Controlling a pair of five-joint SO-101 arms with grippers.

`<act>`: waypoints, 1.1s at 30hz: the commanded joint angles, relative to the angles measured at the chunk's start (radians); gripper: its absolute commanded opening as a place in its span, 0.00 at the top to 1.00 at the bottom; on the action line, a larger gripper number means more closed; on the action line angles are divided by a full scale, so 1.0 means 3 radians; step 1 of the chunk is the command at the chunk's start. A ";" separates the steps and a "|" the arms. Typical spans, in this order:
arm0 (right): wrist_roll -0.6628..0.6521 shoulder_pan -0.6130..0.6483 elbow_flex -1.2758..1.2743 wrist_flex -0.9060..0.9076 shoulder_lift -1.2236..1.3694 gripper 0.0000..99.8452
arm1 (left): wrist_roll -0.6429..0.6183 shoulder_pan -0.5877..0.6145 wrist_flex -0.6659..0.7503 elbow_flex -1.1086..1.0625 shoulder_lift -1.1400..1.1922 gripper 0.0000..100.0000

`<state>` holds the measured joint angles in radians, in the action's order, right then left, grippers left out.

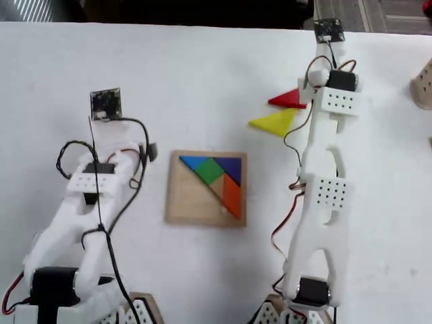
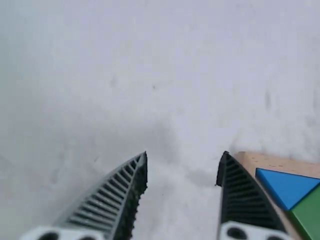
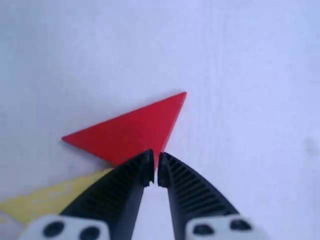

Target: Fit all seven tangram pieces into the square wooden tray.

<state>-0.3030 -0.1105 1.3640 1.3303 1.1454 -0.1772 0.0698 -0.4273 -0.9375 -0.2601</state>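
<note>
The square wooden tray (image 1: 185,196) lies mid-table with blue (image 1: 192,163), green (image 1: 210,171), purple (image 1: 231,167) and orange (image 1: 231,194) pieces in its far right diagonal half. A red triangle (image 1: 287,99) and a yellow triangle (image 1: 273,122) lie on the table beyond the tray, to its right. My right gripper (image 1: 302,91) (image 3: 155,159) is shut on the near corner of the red triangle (image 3: 130,132), and the yellow triangle (image 3: 45,200) is beside it. My left gripper (image 1: 150,151) (image 2: 182,160) is open over bare table next to the tray's far left corner (image 2: 248,160), holding nothing.
A wooden block with holes (image 1: 422,84) stands at the right edge of the table. The right arm (image 1: 324,189) stretches along the tray's right side. The near left diagonal half of the tray holds no pieces.
</note>
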 commanded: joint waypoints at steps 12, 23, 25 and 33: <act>-0.0327 0.0110 0.0026 -0.1476 0.0790 0.98 | 0.0031 -0.0043 0.0097 0.0179 0.0003 0.76; -0.1432 0.0038 0.0061 -0.0125 0.0892 0.98 | 0.0031 -0.0049 0.0107 0.0179 0.0003 0.76; -0.1524 0.0038 0.0102 0.0130 0.0887 0.98 | 0.0031 -0.0049 0.0107 0.0179 0.0003 0.76; -0.1555 -0.0090 0.0834 0.1220 0.0887 0.98 | 0.0031 -0.0049 0.0107 0.0179 0.0003 0.76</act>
<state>-0.7495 -0.0997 1.5175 1.5205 1.4001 -0.1772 0.0698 -0.4273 -0.9375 -0.2601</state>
